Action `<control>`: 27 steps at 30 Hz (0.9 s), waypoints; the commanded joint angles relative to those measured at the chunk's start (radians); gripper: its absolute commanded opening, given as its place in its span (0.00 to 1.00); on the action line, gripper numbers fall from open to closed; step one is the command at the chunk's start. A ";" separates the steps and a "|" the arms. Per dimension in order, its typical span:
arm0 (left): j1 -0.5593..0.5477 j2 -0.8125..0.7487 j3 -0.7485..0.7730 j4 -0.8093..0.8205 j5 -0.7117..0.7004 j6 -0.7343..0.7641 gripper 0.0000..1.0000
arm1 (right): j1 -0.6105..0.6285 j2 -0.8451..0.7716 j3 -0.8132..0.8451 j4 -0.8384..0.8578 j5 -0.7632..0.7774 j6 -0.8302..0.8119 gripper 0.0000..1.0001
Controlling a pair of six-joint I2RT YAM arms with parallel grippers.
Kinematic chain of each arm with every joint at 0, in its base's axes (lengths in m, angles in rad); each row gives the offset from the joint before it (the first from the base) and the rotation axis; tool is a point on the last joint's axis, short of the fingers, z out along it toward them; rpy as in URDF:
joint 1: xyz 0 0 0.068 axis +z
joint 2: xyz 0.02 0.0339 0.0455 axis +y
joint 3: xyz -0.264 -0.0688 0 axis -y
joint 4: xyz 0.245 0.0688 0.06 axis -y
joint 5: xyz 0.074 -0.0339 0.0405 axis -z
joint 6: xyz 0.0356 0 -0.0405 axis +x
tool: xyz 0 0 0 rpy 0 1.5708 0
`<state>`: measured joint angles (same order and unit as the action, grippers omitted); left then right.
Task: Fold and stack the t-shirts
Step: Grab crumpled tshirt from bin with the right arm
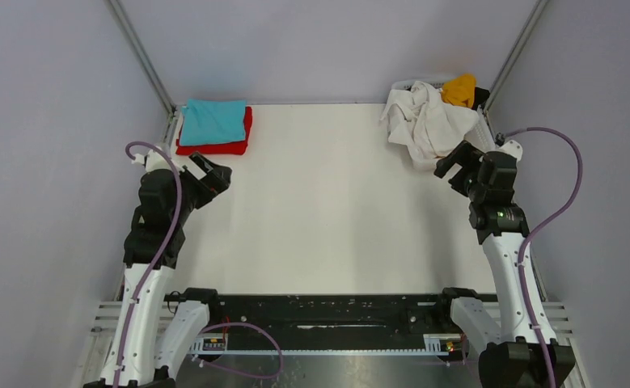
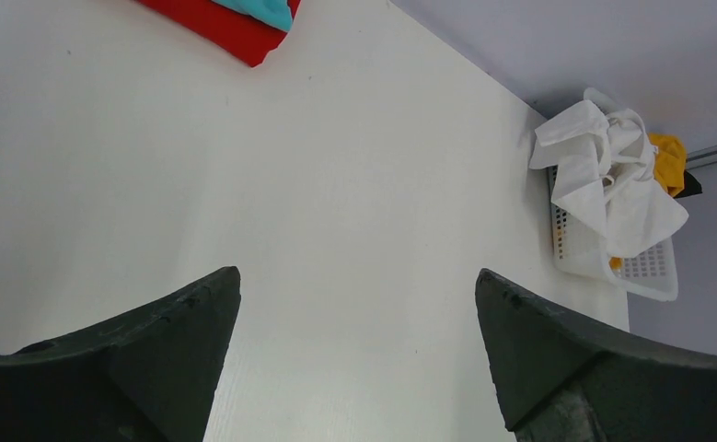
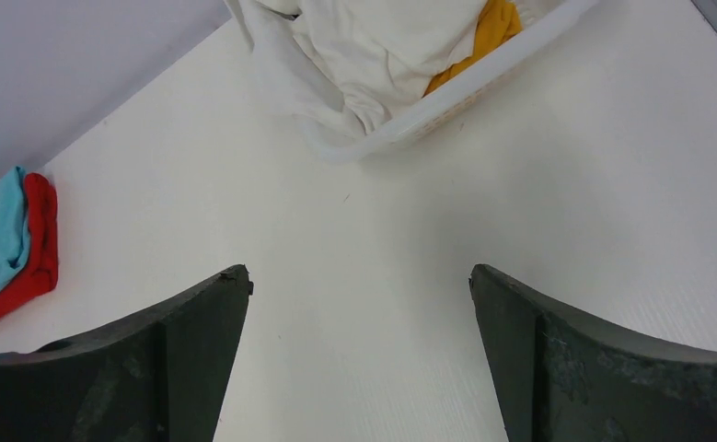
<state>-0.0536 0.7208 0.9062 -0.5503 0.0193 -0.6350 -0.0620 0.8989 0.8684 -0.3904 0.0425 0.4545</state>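
A folded teal t-shirt (image 1: 213, 121) lies on a folded red t-shirt (image 1: 229, 146) at the table's back left. A crumpled white t-shirt (image 1: 424, 124) hangs over the rim of the basket (image 1: 484, 129) at the back right, with an orange-yellow t-shirt (image 1: 459, 89) and a bit of a black one (image 1: 481, 97) behind it. My left gripper (image 1: 218, 179) is open and empty, just in front of the folded stack. My right gripper (image 1: 453, 170) is open and empty, close in front of the white shirt. The white shirt also shows in the right wrist view (image 3: 373, 46).
The white plastic lattice basket (image 2: 653, 272) stands in the back right corner by the wall. Grey walls close in the table (image 1: 336, 210) on three sides. A black rail (image 1: 336, 311) with the arm bases runs along the near edge.
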 commanded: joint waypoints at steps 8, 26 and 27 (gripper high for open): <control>0.000 -0.058 -0.025 -0.068 -0.106 -0.093 0.99 | -0.003 0.314 0.317 0.023 0.018 -0.113 0.98; 0.001 -0.155 -0.130 -0.109 -0.112 -0.161 0.99 | 0.039 1.304 1.289 -0.191 -0.053 -0.059 0.98; 0.001 -0.157 -0.134 -0.109 -0.114 -0.162 0.99 | 0.047 1.338 1.332 -0.217 -0.048 -0.071 0.95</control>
<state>-0.0536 0.5816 0.7799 -0.6682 -0.0902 -0.7853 -0.0551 2.1563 2.0224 -0.4961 -0.0177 0.3988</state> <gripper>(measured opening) 0.992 0.985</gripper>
